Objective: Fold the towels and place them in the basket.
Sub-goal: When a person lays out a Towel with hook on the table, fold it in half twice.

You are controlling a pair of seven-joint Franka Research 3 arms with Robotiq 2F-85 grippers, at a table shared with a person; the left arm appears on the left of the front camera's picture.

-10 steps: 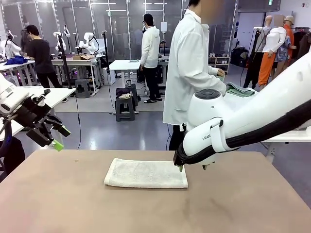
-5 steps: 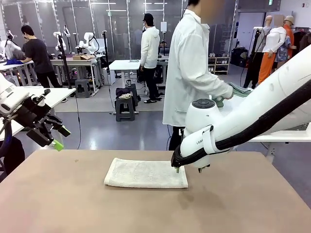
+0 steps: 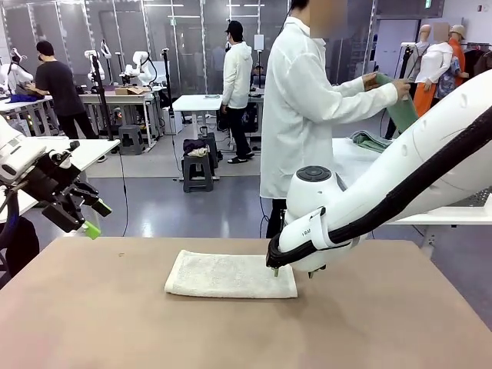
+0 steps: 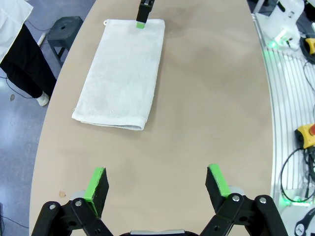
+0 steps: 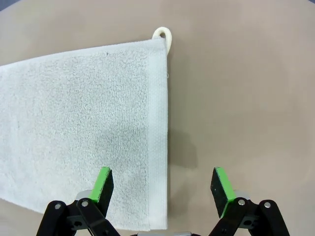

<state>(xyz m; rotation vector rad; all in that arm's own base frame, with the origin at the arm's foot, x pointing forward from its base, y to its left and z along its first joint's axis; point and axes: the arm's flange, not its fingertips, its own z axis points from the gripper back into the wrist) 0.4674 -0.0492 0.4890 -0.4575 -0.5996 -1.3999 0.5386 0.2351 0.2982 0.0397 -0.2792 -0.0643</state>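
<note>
Off-white terry towel (image 3: 231,275), folded into a long strip, lies flat mid-surface (image 3: 108,323), toward the far edge. Small loop (image 5: 162,34) at one corner.

Right tool (image 5: 162,189) sits low at the strip's right end, jaws spread wide and empty. One finger is over the hem, the other over bare surface. Contact with the cloth: cannot tell.

Left tool (image 4: 157,184) hangs raised off the left side, jaws wide apart, holding nothing.

Person (image 3: 307,115) beyond the far edge, turned aside, holds up a green towel (image 3: 400,111).
</note>
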